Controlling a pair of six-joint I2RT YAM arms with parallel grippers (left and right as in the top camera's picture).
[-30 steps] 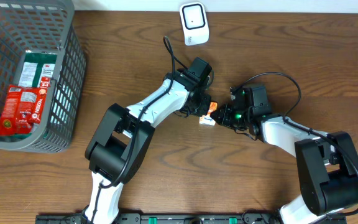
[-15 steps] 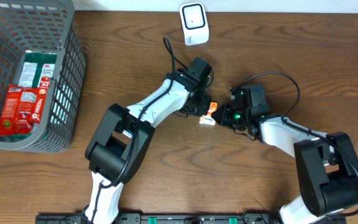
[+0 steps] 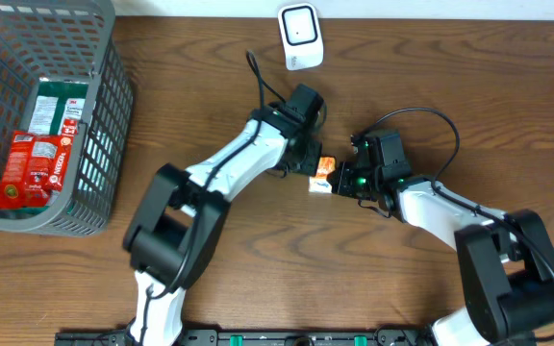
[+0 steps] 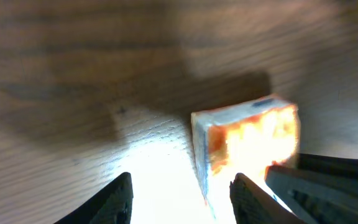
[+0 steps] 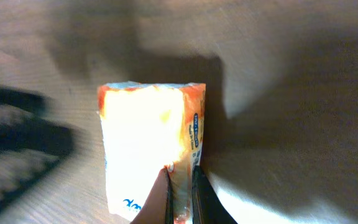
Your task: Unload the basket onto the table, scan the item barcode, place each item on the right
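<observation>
Near the middle of the tabletop (image 3: 469, 86), a small orange-and-white packet (image 3: 322, 176) lies between the two arms. The right pincer (image 5: 180, 190) is pressed together on the packet's near edge; the right wrist view shows both thin fingertips nipping the wrapper, though glare washes out the print. The left pincer (image 4: 182, 198) stands spread, and the packet sits just beyond its fingertips, not between them, though part of it still shows in the gap. The scanner (image 3: 299, 37) stands at the far edge of the tabletop, well apart from the packet. A grey basket (image 3: 104, 115) holding other packets fills the far-left corner.

The step in hand looks like a handover, with the right arm now the only one holding the item. Next, the right arm would need to lift the packet off the wood and carry it toward the far edge. There it must turn whichever face bears the barcode to the scanner's window. No barcode can be made out, so some turning may be needed. The left arm lies near that path and should draw clear first.
</observation>
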